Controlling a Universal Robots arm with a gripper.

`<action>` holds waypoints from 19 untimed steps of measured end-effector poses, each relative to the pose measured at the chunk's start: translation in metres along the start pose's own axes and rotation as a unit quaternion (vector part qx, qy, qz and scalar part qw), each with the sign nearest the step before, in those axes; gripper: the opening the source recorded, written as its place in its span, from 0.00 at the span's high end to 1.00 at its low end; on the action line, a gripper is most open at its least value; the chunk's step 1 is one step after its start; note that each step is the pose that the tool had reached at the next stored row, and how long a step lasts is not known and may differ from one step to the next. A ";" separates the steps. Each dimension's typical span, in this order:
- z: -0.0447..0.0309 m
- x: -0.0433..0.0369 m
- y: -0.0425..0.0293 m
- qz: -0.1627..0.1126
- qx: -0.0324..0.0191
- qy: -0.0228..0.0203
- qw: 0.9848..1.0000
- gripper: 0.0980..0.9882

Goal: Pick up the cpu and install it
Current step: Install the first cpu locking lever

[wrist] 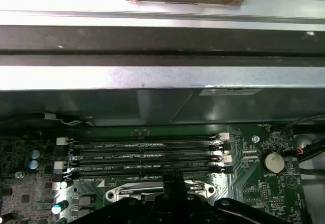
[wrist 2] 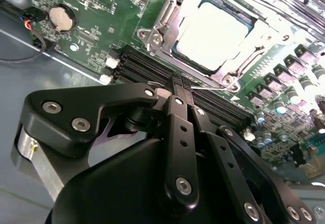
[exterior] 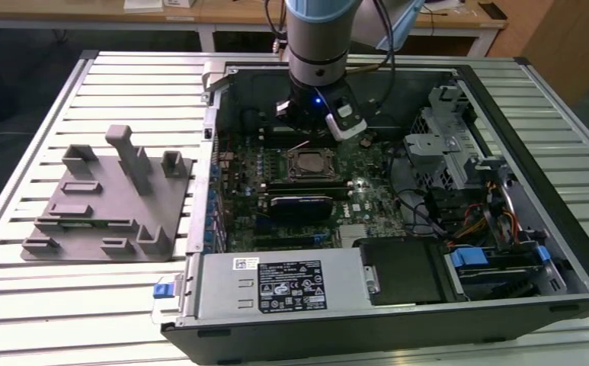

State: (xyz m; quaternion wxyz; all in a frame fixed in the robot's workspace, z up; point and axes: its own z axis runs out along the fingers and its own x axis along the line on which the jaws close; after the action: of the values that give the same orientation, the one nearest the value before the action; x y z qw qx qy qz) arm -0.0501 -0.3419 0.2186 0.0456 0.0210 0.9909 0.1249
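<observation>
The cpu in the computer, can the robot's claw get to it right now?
Probably yes. The cpu lies face up in its socket with the metal frame flat over its edges and nothing covering its middle. The claw hangs just beside it, over the black memory slots, fingers pressed together on the socket's thin metal lever.

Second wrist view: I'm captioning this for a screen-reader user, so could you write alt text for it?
The cpu, a pale shiny square, sits in its metal socket frame on the green motherboard. The black tool rises in the foreground, its tips close together above the dark memory slots beside the socket, holding the socket's thin metal lever.
</observation>
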 end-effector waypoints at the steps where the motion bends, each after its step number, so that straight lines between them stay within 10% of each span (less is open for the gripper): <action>1: 0.0005 0.0000 -0.0001 -0.001 0.000 -0.004 1.000 0.99; 4: 0.0016 0.0001 -0.0004 -0.003 -0.001 -0.011 1.000 0.99; 10: 0.0018 0.0001 -0.0005 -0.003 -0.001 -0.012 1.000 0.99; 19: 0.0036 0.0018 -0.0003 -0.005 0.012 -0.022 1.000 0.99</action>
State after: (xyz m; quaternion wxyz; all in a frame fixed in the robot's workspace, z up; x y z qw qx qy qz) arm -0.0516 -0.3412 0.2150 0.0682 0.0192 0.9912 0.1120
